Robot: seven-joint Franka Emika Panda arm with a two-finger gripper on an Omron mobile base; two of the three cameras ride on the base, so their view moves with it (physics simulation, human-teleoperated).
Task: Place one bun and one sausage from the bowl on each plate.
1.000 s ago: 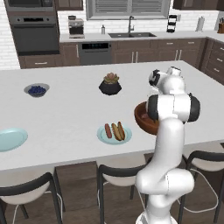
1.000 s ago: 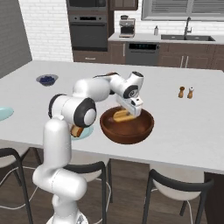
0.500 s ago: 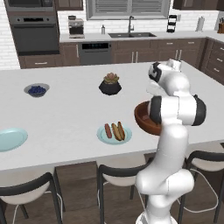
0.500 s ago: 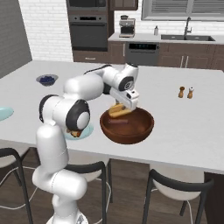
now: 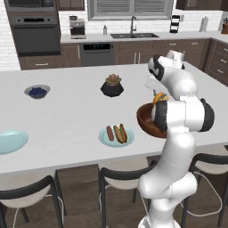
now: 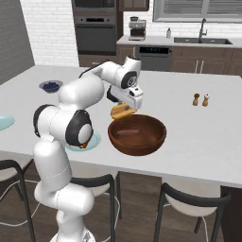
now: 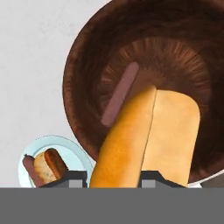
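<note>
My gripper (image 6: pixel 125 108) is shut on a golden bun (image 6: pixel 121 112), held just above the left rim of the dark wooden bowl (image 6: pixel 137 144). In the hand view the bun (image 7: pixel 148 135) stands between the fingertips over the bowl (image 7: pixel 87 65), where one sausage (image 7: pixel 120 94) lies on the bottom. From the left base view the bun (image 5: pixel 160 97) hangs over the bowl (image 5: pixel 144 121). One pale plate (image 5: pixel 104 139) beside the bowl carries a sausage (image 5: pixel 110 132) and a bun (image 5: pixel 120 133). A second plate (image 5: pixel 11 141) lies bare at the far left.
A black plant pot (image 5: pixel 112 87) and a small grey bowl of berries (image 5: pixel 37 91) stand further back on the island. Two shakers (image 6: pixel 201 99) sit to the right of the bowl. Stools line the near edge of the counter.
The gripper has risen out of the bowl with the bun and shifted a little toward the bowl's left rim. The sausage in the bowl has not moved.
</note>
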